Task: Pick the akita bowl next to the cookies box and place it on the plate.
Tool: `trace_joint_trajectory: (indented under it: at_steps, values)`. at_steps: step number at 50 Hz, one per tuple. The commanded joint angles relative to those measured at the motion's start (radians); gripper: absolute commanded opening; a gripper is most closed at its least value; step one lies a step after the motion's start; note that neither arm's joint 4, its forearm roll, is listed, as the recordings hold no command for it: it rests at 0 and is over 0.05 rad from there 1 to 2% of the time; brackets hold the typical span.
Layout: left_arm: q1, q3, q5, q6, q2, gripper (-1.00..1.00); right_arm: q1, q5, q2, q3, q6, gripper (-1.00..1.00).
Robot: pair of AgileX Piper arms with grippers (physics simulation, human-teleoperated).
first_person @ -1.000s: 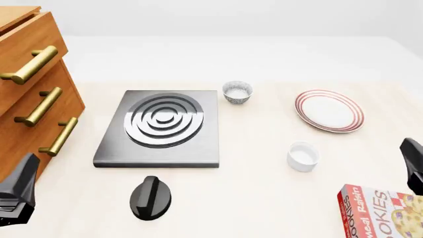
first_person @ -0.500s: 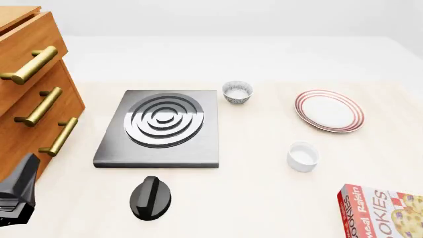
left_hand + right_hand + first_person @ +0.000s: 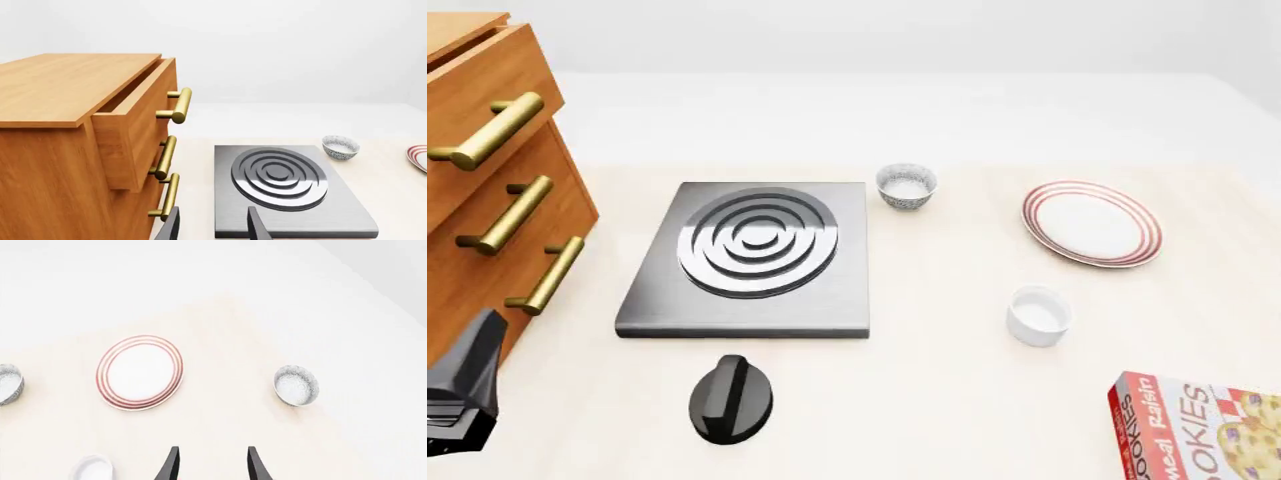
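Note:
In the right wrist view the speckled akita bowl (image 3: 296, 385) sits on the table to the right of the red-ringed plate (image 3: 140, 372), beyond the front view's right edge. The cookies box (image 3: 1201, 425) lies at the front right corner on that same side. An identical bowl (image 3: 906, 186) stands by the stove's far right corner. My right gripper (image 3: 212, 467) is open and empty, short of the plate and the akita bowl. My left gripper (image 3: 212, 230) is open and empty near the stove's front edge, low at the left (image 3: 461, 395) in the front view.
A metal stove plate (image 3: 747, 258) lies centre-left with a black knob (image 3: 731, 398) in front of it. A wooden drawer cabinet (image 3: 494, 190) with brass handles fills the left side, its top drawer slightly out. A plain white cup (image 3: 1038, 315) stands between the plate and the cookies box.
The right gripper, visible at the front view's right edge one second ago, has left that view. Nothing on the table has moved.

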Motion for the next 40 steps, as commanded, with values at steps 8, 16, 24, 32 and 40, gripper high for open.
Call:
trace_joint_trajectory:
  at_steps: [8,16,24,32,40]
  values:
    - [0.000,0.000,0.000,0.000,0.000,1.00,-0.140,0.032,0.271,-0.210,-0.010,1.00]
    - [0.000,0.000,0.000,0.000,0.000,1.00,-0.194,0.097,0.382,-0.343,-0.048,1.00]
    - [0.000,0.000,0.000,0.000,0.000,1.00,-0.233,0.154,0.467,-0.449,-0.069,1.00]
    - [0.000,0.000,0.000,0.000,0.000,1.00,-0.310,0.222,0.584,-0.591,-0.085,1.00]
    - [0.000,0.000,0.000,0.000,0.000,1.00,-0.381,0.323,0.719,-0.767,-0.105,1.00]
